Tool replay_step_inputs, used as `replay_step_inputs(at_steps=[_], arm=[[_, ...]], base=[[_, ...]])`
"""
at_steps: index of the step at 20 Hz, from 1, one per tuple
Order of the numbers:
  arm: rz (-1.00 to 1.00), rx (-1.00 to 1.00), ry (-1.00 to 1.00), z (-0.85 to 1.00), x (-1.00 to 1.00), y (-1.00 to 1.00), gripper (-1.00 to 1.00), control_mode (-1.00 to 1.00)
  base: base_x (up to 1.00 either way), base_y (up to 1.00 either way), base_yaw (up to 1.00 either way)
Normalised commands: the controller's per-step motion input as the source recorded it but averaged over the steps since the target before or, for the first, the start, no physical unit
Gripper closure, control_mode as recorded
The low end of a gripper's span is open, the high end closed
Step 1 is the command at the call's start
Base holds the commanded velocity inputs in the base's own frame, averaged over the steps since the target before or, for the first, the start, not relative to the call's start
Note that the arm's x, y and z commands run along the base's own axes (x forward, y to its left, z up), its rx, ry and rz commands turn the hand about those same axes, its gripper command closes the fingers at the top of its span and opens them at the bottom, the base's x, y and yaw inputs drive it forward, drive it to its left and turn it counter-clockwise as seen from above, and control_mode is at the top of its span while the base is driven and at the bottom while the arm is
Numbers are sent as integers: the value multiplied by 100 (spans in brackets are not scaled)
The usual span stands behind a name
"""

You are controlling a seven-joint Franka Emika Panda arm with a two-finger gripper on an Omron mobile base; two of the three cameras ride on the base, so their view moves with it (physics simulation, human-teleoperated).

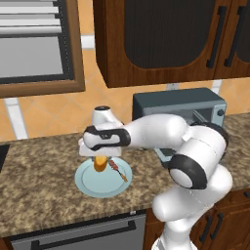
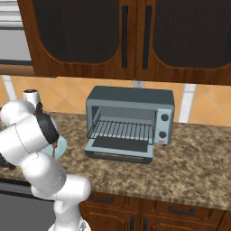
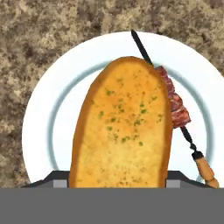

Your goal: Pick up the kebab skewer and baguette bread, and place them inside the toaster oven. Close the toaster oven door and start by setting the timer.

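The baguette bread [image 3: 122,127], a golden-orange loaf, stands between my gripper's [image 3: 118,181] dark fingertips [image 3: 59,180], which press on its two sides. Under my hand it hangs low over the white plate [image 1: 97,186], and my gripper [image 1: 100,158] is shut on it. The kebab skewer [image 3: 175,105] lies on the plate [image 3: 39,122] just beside the loaf, its reddish chunks partly hidden behind the crust. The skewer's handle points toward the plate's right rim. To the right stands the blue-grey toaster oven [image 2: 131,101] with its door [image 2: 119,151] dropped open and the wire rack showing.
The plate sits on a speckled granite counter [image 1: 44,166]. Black knobs [image 2: 164,118] run down the oven's right side. Dark wooden cabinets [image 2: 90,36] hang above, and a dishwasher front [image 1: 83,234] is below the counter edge. My own arm crosses in front of the oven in the left base view.
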Motion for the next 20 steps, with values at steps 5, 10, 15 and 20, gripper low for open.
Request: replay_step_inputs(at_steps=[5, 10, 15, 20], arm=[[-15, 4, 0, 73, -17, -83, 100, -100], [-20, 3, 0, 69, -12, -74, 100, -100], [-24, 2, 0, 57, -2, -64, 100, -100], [-30, 1, 0, 47, 0, -59, 100, -100]], base=[[0, 0, 0], [0, 0, 0], [0, 0, 0], [0, 0, 0]])
